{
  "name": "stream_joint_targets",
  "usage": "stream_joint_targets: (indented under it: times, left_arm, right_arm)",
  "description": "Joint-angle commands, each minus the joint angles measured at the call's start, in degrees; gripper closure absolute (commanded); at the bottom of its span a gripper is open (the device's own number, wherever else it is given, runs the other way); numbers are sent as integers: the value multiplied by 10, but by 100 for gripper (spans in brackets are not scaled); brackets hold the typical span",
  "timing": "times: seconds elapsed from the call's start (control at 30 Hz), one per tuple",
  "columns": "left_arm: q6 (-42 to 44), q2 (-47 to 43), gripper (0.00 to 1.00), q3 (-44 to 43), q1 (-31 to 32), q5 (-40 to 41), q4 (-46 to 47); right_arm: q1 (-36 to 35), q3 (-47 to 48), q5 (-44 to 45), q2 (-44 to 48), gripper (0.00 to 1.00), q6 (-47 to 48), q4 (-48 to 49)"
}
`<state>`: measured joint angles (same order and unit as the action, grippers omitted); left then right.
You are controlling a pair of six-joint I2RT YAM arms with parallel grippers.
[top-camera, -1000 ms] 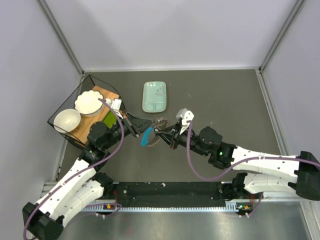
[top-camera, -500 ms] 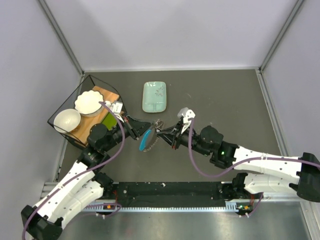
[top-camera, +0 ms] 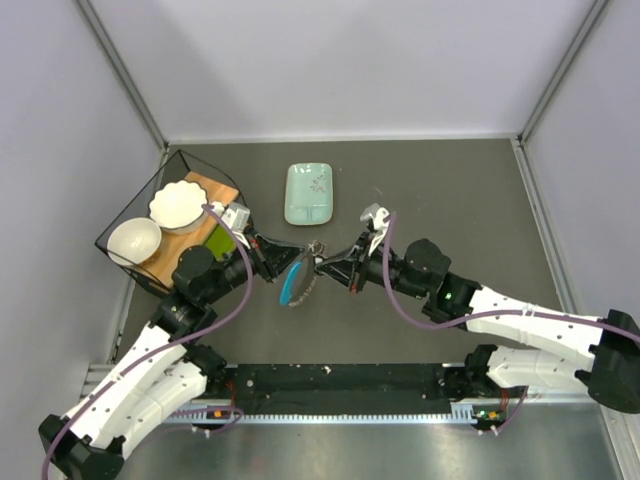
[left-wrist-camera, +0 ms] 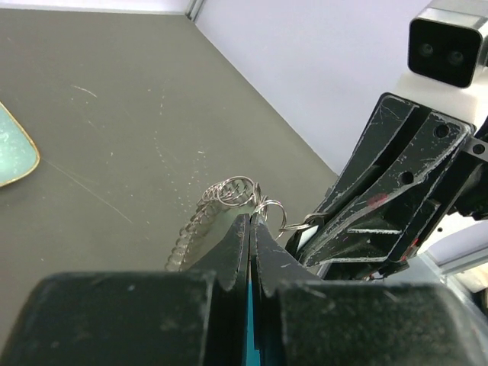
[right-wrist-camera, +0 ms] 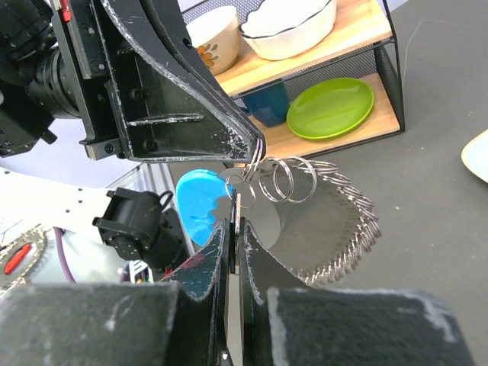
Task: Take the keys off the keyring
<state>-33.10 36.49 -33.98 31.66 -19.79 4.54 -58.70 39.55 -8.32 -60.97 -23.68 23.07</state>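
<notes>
The keyring (top-camera: pixel 318 247) hangs above the table between my two grippers. Its blue crescent tag (top-camera: pixel 293 282) and a fine ball chain (top-camera: pixel 309 290) droop below it. My left gripper (top-camera: pixel 280 257) is shut on the wire rings, and the blue tag shows between its closed jaws in the left wrist view (left-wrist-camera: pixel 249 305). The rings (left-wrist-camera: pixel 235 191) stick out just past its tips. My right gripper (top-camera: pixel 323 263) is shut on a thin flat key (right-wrist-camera: pixel 235 217), seen edge-on and linked to the rings (right-wrist-camera: pixel 286 179). The blue tag (right-wrist-camera: pixel 200 206) and the chain (right-wrist-camera: pixel 347 229) also show in the right wrist view. Other keys are hidden.
A pale green rectangular dish (top-camera: pixel 309 193) lies behind the grippers. A black wire shelf (top-camera: pixel 128 213) at the left holds two white bowls (top-camera: pixel 175 205), a green plate (right-wrist-camera: pixel 335 107) and a blue cup. Grey walls close the table at the sides and back.
Both grippers have turned a little, but their tips have barely moved. The keyring has stayed held between both grippers, slightly lower.
</notes>
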Motion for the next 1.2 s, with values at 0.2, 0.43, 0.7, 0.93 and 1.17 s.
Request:
stream_joint_targets:
  times: [0.2, 0.43, 0.7, 0.93, 1.17]
  left_arm:
    - [124, 28, 100, -43, -15, 68, -63]
    - [172, 42, 100, -51, -15, 51, -93]
    - [190, 49, 100, -49, -16, -16, -86]
    - [184, 49, 100, -55, -15, -28, -83]
    - [201, 67, 100, -69, -16, -88, -93]
  right_arm:
    - [39, 18, -83, 23, 100, -67, 80]
    - [56, 11, -94, 32, 100, -82, 87]
    - [72, 5, -104, 46, 100, -84, 76]
    - [75, 1, -113, 49, 100, -77, 51]
    - [76, 18, -128, 48, 100, -65, 22]
